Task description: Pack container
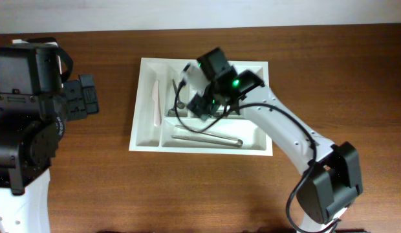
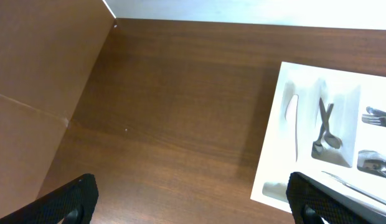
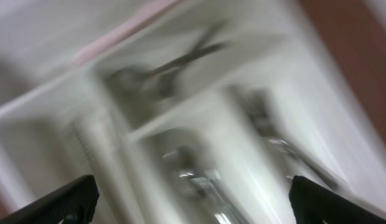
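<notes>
The container [image 1: 149, 144] is a white compartment tray lying mid-table. A pale plastic knife [image 1: 156, 100] lies in its leftmost narrow slot, and a dark metal utensil [image 1: 175, 97] in the slot beside it. A long silvery piece [image 1: 207, 137] rests in the front long slot. My right gripper [image 1: 204, 105] hovers over the tray's upper middle. In the blurred right wrist view it [image 3: 193, 205] is open above shiny cutlery [image 3: 199, 177], holding nothing. My left gripper [image 1: 92, 97] stays left of the tray, open and empty [image 2: 193, 210], with the container [image 2: 274, 124] at its right.
The brown wooden table [image 1: 90, 175] surrounds the tray. A brown cardboard-like panel [image 2: 37, 74] rises at the left in the left wrist view. The right arm's base [image 1: 330, 188] stands at the front right, and the left arm's body [image 1: 26, 110] fills the left edge.
</notes>
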`<state>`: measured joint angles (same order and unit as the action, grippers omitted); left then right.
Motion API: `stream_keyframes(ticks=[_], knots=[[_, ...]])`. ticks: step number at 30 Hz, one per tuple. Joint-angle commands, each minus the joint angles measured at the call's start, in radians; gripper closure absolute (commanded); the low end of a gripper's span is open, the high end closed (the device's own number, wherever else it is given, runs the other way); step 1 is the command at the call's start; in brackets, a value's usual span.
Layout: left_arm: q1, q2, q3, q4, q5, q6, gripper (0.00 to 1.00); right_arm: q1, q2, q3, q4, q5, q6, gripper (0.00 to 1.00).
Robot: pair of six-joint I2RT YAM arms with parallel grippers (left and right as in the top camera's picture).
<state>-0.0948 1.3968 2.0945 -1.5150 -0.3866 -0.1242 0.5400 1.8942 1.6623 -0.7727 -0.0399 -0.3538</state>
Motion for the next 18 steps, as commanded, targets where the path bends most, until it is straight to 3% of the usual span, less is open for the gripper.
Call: stream_keyframes(ticks=[1, 7, 11, 18], knots=[[0.004, -0.006, 0.006, 0.002, -0.013, 0.005, 0.01, -0.083, -0.055, 0.103, -0.024, 0.249, 0.356, 0.01], [0.004, -0.006, 0.006, 0.002, -0.013, 0.005, 0.01, -0.212, -0.055, 0.155, -0.022, 0.262, 0.42, 0.01], [0.004, -0.006, 0.006, 0.002, -0.013, 0.005, 0.01, -0.294, -0.055, 0.155, -0.023, 0.251, 0.605, 0.01], [0.004, -0.006, 0.006, 0.002, -0.013, 0.005, 0.01, -0.339, -0.054, 0.154, -0.023, 0.251, 0.606, 0.01]])
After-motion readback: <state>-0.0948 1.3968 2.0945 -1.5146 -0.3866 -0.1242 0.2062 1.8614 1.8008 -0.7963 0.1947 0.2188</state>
